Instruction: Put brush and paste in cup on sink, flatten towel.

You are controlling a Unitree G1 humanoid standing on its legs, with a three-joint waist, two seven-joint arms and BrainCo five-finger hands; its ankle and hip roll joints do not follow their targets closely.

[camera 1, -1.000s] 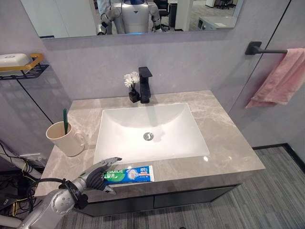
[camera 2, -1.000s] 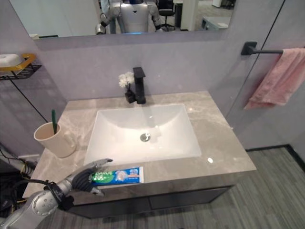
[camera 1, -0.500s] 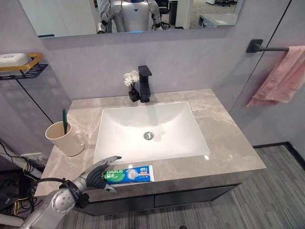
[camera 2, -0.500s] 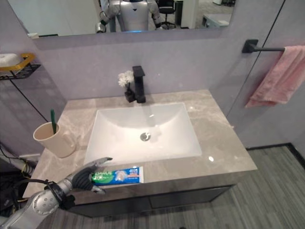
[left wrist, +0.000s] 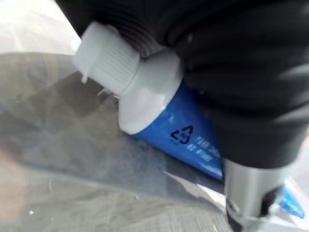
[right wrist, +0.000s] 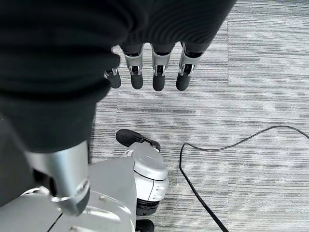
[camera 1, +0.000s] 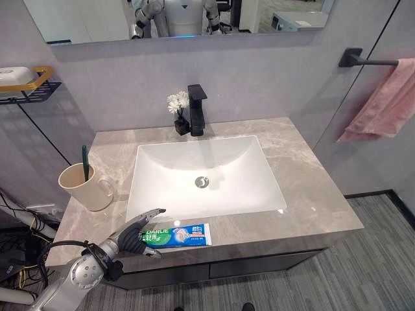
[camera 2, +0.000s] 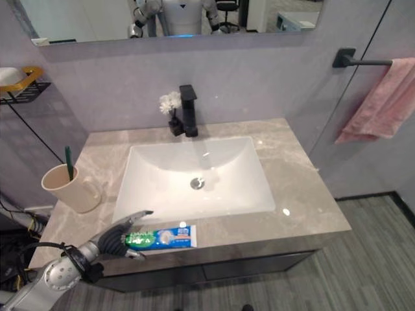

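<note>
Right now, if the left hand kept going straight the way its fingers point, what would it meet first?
The left hand is already at the capped end of the toothpaste tube on the counter's front edge, so it would push into the tube; contact looks made, though depth is unclear.

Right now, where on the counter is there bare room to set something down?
The widest bare patch is the counter right of the sink, out to its edge. The back left corner, between cup and faucet, is free too. The front left is crowded: left hand on the paste.

Blue-green paste [camera 1: 176,234], beige cup [camera 1: 81,188], pink towel [camera 1: 387,103].
</note>
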